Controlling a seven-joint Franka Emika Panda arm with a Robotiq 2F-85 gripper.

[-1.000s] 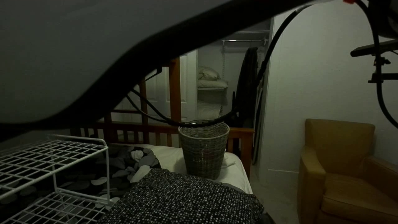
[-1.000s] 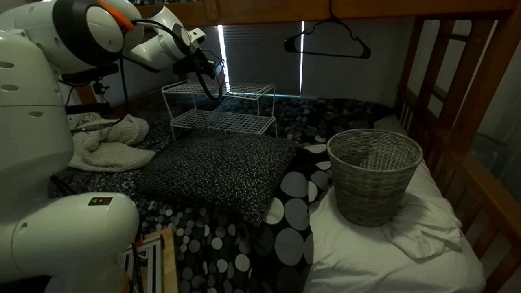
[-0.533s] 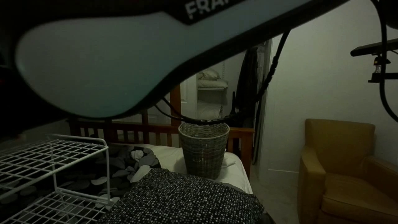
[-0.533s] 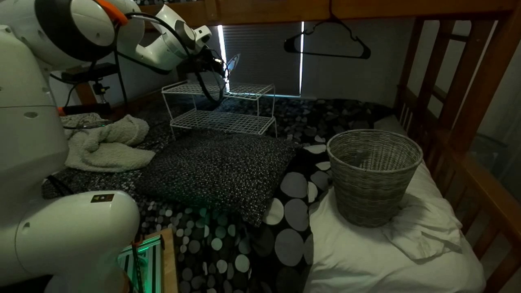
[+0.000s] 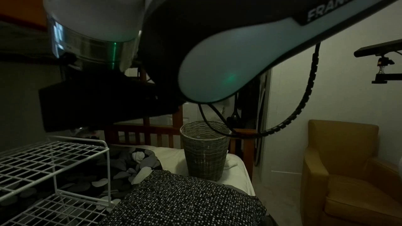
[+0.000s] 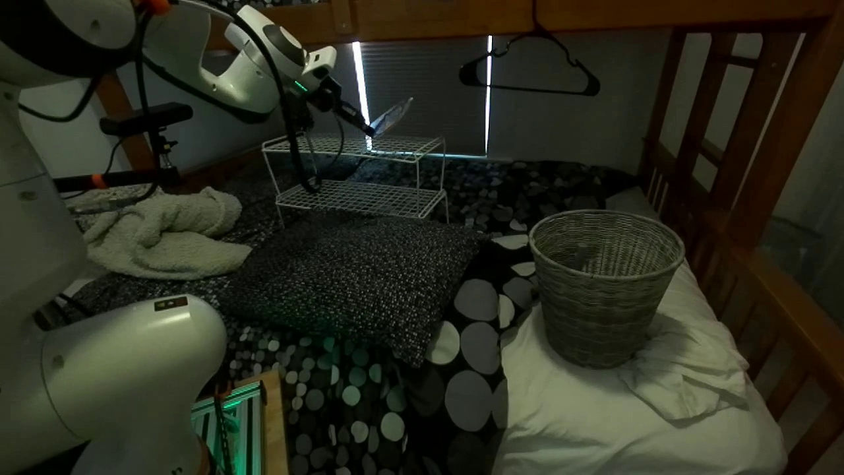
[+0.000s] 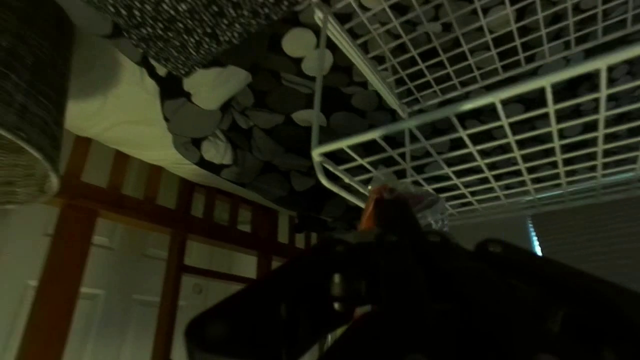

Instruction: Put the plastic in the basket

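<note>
The plastic is a thin clear piece with some orange on it. In an exterior view the plastic sticks out from the tips of my gripper, above the white wire rack. In the wrist view the plastic shows past the dark fingers of my gripper, which are shut on it. The basket, round and grey-green woven, stands upright on white bedding in both exterior views. The basket also shows at the left edge of the wrist view. The gripper is well apart from it.
The two-tier white wire rack stands on the bed below the gripper. A dark speckled pillow lies before it. A black hanger hangs from the upper bunk's beam. Wooden bed rails run behind the basket.
The arm has swung, and the gripper with the plastic has come out further over the rack, towards the basket's side. The wrist has come into the close exterior view. The basket has not moved.
</note>
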